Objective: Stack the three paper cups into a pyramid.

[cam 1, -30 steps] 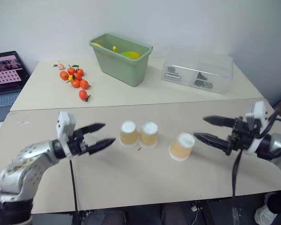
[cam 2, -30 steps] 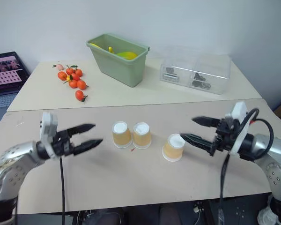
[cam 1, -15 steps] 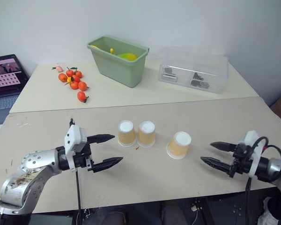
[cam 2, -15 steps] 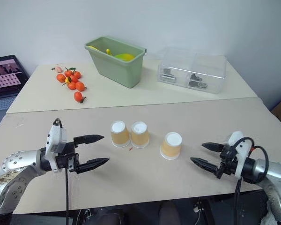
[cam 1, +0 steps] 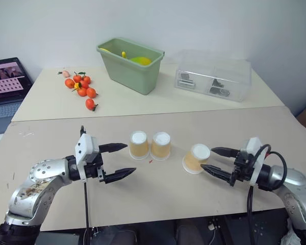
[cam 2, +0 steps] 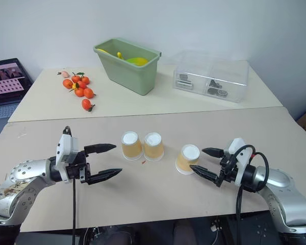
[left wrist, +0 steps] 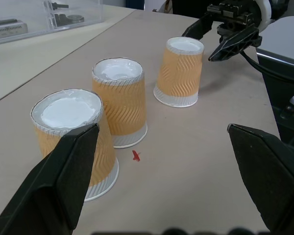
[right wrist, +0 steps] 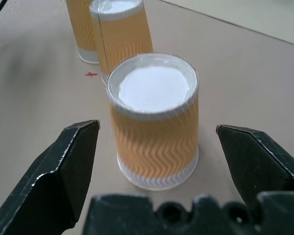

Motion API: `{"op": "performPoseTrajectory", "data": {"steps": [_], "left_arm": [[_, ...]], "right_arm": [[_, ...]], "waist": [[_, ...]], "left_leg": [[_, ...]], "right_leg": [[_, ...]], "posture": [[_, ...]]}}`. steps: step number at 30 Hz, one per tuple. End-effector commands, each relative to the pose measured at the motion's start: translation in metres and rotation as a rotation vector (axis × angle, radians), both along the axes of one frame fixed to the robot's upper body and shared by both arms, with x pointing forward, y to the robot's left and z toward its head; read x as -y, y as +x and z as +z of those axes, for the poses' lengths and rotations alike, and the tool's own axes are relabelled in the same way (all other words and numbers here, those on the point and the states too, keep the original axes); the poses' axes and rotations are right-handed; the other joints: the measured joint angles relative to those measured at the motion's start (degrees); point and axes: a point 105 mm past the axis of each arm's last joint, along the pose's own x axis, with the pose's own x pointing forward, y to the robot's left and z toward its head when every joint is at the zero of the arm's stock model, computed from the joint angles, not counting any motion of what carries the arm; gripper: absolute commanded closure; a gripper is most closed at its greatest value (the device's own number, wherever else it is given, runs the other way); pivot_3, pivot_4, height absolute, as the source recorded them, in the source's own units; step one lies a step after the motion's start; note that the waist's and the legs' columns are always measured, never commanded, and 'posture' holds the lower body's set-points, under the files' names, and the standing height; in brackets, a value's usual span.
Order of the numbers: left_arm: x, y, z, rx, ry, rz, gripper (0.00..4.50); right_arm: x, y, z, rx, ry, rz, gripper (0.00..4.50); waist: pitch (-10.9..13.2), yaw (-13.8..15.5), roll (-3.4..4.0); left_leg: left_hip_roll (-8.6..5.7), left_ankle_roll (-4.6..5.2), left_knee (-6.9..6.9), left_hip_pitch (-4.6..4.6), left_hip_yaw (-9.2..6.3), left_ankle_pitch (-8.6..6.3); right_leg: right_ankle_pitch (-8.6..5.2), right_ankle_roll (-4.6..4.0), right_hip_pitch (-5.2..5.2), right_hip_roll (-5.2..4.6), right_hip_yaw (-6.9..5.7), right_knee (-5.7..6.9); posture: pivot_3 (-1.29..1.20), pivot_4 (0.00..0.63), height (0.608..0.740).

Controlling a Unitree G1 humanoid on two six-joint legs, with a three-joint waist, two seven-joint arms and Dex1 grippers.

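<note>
Three tan-orange paper cups stand upside down on the near table. Two of them [cam 1: 139, 145] [cam 1: 161, 146] touch side by side at the middle. The third cup [cam 1: 196, 158] stands apart to their right. My right gripper [cam 1: 212, 160] is open just right of that third cup, its fingertips close to the cup's side and nothing between them. In the right wrist view the cup [right wrist: 155, 120] stands just ahead of the open fingers. My left gripper [cam 1: 123, 160] is open to the left of the pair, a short way off. No pyramid stands.
On the far table sit a green bin [cam 1: 130, 62] with yellow items, a clear plastic box [cam 1: 213, 75] and several small orange-red fruits [cam 1: 81, 87]. A laptop [cam 1: 5, 87] lies at the far left. A tiny red speck [cam 1: 150, 162] marks the table by the pair.
My right gripper has come down and moved left, up to the lone cup's right side. My left gripper has shifted a little right toward the pair. The cups have not moved.
</note>
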Motion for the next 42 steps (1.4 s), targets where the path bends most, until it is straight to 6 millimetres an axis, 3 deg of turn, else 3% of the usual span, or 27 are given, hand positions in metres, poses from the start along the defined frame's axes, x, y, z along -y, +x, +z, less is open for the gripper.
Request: {"op": "performPoseTrajectory", "data": {"steps": [1, 12, 13, 17, 19, 23, 29, 32, 34, 39, 42], "left_arm": [[-0.001, 0.002, 0.009, 0.031, -0.02, 0.015, 0.01], [-0.009, 0.003, 0.015, 0.06, -0.03, 0.085, 0.01], [-0.009, 0.002, 0.015, 0.06, -0.029, 0.089, 0.0], [-0.011, 0.0, 0.013, 0.058, -0.021, 0.105, 0.0], [-0.014, -0.001, 0.013, 0.055, -0.022, 0.122, 0.0], [-0.021, -0.001, 0.01, 0.041, -0.03, 0.166, 0.0], [-0.026, -0.004, 0.005, 0.03, -0.033, 0.204, 0.0], [-0.025, -0.006, 0.002, 0.024, -0.034, 0.212, 0.0], [-0.025, -0.006, 0.0, 0.021, -0.035, 0.217, 0.0], [-0.023, -0.004, -0.001, 0.023, -0.043, 0.225, 0.0], [-0.022, -0.004, -0.001, 0.023, -0.044, 0.225, 0.0]], "right_arm": [[-0.004, 0.005, 0.008, 0.037, 0.015, 0.022, 0.0], [-0.025, 0.014, 0.003, 0.022, 0.047, 0.121, 0.0], [-0.026, 0.016, 0.003, 0.024, 0.055, 0.127, 0.52], [-0.032, 0.022, 0.006, 0.03, 0.06, 0.146, 1.7], [-0.032, 0.029, 0.009, 0.047, 0.052, 0.138, 1.79], [-0.033, 0.042, 0.034, 0.132, 0.032, 0.137, 1.79], [-0.024, 0.055, 0.104, 0.305, -0.081, 0.207, 1.79], [-0.042, 0.051, 0.138, 0.383, -0.076, 0.325, 1.79], [-0.062, 0.044, 0.147, 0.38, -0.02, 0.43, 1.79], [-0.104, 0.032, 0.129, 0.313, -0.064, 0.649, 1.79], [-0.116, 0.031, 0.127, 0.29, -0.078, 0.724, 1.79]], "waist": [[0.0, 0.01, 0.0], [0.0, -0.15, 0.0], [0.0, -0.11, 0.0], [0.0, -0.05, 0.0], [0.0, -0.33, 0.01], [0.01, -0.36, 0.02], [0.08, -0.3, 0.1], [0.09, -0.3, 0.12], [0.08, -0.44, 0.09], [0.08, -0.62, 0.1], [0.09, -0.58, 0.11]], "left_leg": [[0.0, 0.0, 0.0, 0.0, 0.0, 0.0], [0.01, 0.0, -0.01, 0.02, 0.0, 0.0], [0.01, 0.0, -0.01, 0.0, 0.0, 0.0], [0.0, 0.0, 0.0, -0.01, 0.0, 0.0], [0.01, 0.0, -0.01, 0.0, 0.0, 0.0], [0.01, 0.0, -0.01, 0.0, 0.0, 0.0], [-0.01, 0.0, 0.0, -0.06, 0.0, 0.0], [0.03, 0.0, -0.04, -0.12, -0.01, 0.0], [0.15, 0.01, -0.05, -0.1, -0.01, -0.01], [0.15, 0.01, -0.05, -0.14, -0.01, -0.01], [0.14, 0.0, -0.04, -0.17, -0.02, -0.01]], "right_leg": [[0.0, 0.0, 0.0, 0.0, 0.0, 0.0], [0.0, -0.01, -0.04, 0.0, -0.01, 0.01], [0.0, -0.01, -0.05, 0.0, -0.01, 0.01], [0.01, -0.01, -0.04, 0.0, 0.0, 0.0], [0.01, -0.01, -0.07, 0.0, -0.01, 0.01], [0.01, -0.02, -0.07, 0.0, 0.0, 0.02], [0.02, -0.03, -0.14, 0.0, 0.0, 0.0], [0.02, -0.04, -0.21, 0.02, -0.04, -0.01], [0.04, -0.07, -0.19, 0.1, -0.09, -0.01], [0.07, -0.11, -0.26, 0.12, -0.08, 0.0], [0.08, -0.13, -0.33, 0.12, -0.07, 0.01]], "posture": [[0.0, 0.15, 0.738], [0.0, 0.15, 0.738], [0.0, 0.15, 0.738], [0.0, 0.15, 0.738], [0.0, 0.15, 0.738], [0.0, 0.15, 0.738], [0.0, 0.15, 0.738], [0.0, 0.15, 0.738], [0.0, 0.15, 0.738], [0.0, 0.15, 0.738], [0.0, 0.15, 0.738]]}}
